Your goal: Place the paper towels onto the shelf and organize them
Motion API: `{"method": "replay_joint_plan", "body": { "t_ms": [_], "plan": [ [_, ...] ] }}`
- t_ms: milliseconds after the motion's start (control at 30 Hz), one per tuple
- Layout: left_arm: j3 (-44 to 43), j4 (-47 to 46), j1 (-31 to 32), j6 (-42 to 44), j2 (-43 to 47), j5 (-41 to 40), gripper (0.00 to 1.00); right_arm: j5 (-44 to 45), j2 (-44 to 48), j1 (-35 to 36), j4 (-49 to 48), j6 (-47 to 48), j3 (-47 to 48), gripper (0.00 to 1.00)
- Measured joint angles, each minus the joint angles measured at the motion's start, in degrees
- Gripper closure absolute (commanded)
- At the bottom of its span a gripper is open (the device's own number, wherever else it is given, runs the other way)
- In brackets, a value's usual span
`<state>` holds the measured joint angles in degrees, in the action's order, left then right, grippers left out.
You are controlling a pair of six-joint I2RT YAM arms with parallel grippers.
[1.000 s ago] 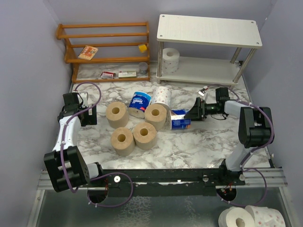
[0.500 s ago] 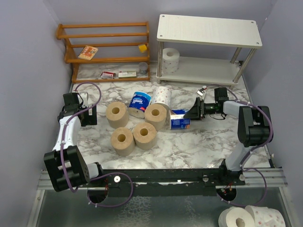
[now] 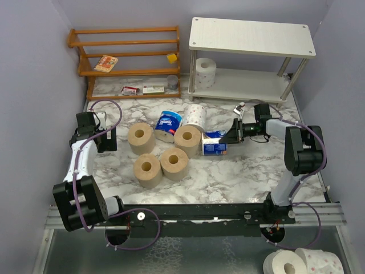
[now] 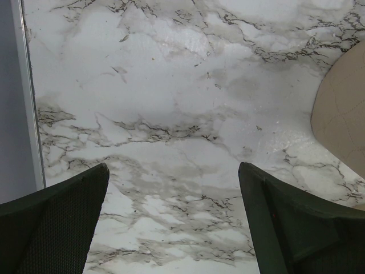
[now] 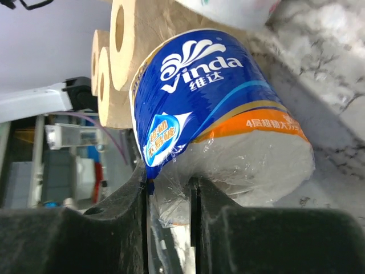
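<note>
My right gripper is shut on the clear wrapper end of a blue-and-white wrapped paper towel roll lying on the marble table. In the right wrist view the plastic is pinched between the jaws below the roll. Another blue roll, a dotted white roll and several tan rolls cluster mid-table. One white roll stands on the lower board of the shelf. My left gripper hangs open over bare marble, a tan roll to its right.
An orange-brown wooden rack with small items stands at the back left against the wall. Purple walls close in the left and right sides. Two more white rolls lie below the table's near edge at the bottom right.
The right jaws have closed from wide open onto the blue-wrapped roll's wrapper end, and the roll has shifted slightly left. The left arm has not moved.
</note>
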<state>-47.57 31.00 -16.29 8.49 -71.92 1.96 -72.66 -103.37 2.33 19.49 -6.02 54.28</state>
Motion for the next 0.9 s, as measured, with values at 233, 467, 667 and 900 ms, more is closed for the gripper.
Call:
{"method": "replay_joint_plan", "body": {
  "t_ms": [233, 467, 667, 900],
  "plan": [
    [0.00, 0.11, -0.02, 0.00, 0.00, 0.00, 0.01, 10.97, 8.41, 0.02, 13.55, 14.62, 11.52, 0.99],
    [0.00, 0.20, -0.04, 0.00, 0.00, 0.00, 0.01, 24.65, 22.56, 0.04, 15.08, 25.70, 16.31, 0.99],
    [0.00, 0.33, -0.09, 0.02, 0.04, 0.02, 0.01, 31.71, 19.63, 0.02, 17.14, 37.11, 23.47, 0.99],
    [0.00, 0.39, -0.09, 0.04, 0.59, 0.09, 0.01, 38.56, 9.70, 0.04, 16.68, 46.97, 32.96, 0.99]
  ]
}}
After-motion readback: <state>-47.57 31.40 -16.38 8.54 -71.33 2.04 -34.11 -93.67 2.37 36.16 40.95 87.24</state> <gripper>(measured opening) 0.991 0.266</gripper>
